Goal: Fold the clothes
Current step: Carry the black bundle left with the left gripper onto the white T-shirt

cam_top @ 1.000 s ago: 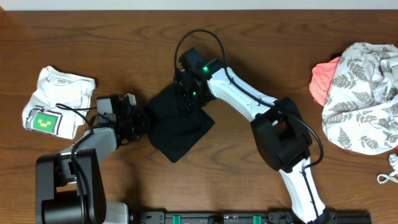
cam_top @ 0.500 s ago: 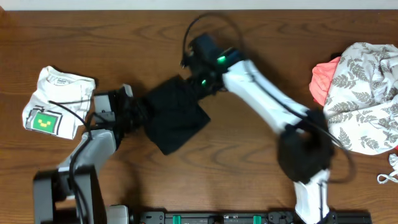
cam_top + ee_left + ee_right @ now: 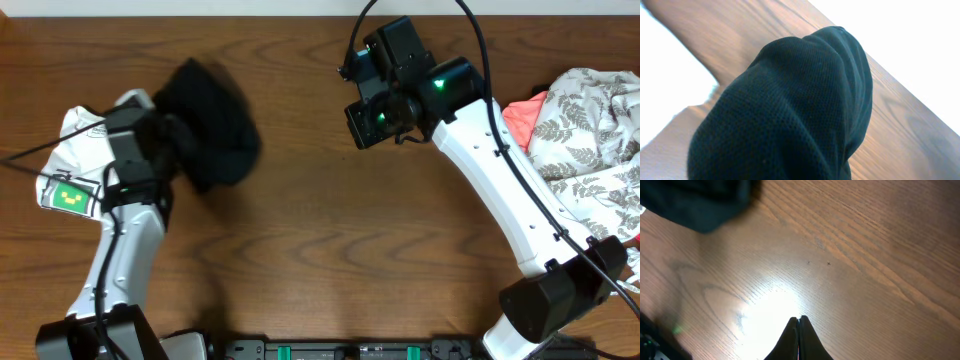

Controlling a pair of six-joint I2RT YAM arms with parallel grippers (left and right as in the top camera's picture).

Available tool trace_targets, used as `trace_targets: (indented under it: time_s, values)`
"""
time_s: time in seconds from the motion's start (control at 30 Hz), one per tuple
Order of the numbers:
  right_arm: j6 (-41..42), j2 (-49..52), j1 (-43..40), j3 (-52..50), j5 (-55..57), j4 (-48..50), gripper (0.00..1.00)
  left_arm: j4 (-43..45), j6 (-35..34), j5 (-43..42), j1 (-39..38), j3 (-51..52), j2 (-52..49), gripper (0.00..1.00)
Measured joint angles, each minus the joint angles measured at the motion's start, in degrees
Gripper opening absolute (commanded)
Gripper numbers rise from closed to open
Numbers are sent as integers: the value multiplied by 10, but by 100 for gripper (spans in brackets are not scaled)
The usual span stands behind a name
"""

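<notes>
- Clamping the bunched black garment (image 3: 212,150), the left gripper (image 3: 160,142) holds it over the table's (image 3: 300,250) far-left side, seemingly lifted (fingers hidden by cloth).
- Garment hangs rightward from that gripper; white shirt (image 3: 90,135) just beside, left.
- Right gripper (image 3: 798,325) pinched closed, empty, well apart.

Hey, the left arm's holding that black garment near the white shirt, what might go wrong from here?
The black garment hangs bunched from the left gripper, so it may land crumpled rather than flat. It is right beside the folded white shirt, so setting it down could rumple or cover that.
</notes>
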State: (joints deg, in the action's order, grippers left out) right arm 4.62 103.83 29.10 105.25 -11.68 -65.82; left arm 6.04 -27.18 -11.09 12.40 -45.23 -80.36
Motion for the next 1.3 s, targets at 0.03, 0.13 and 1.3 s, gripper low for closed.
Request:
trace_targets:
  time_s: [0.03, 0.13, 1.3]
  values:
    - [-2, 0, 0, 0, 2, -1, 1, 1, 0, 6, 18, 0, 0, 6]
    - [-4, 0, 0, 0, 6, -2, 1, 2, 0, 15, 75, 0, 0, 6]
    - [-8, 0, 0, 0, 10, -26, 1, 30, 18, -40, 299, -115, -179, 6]
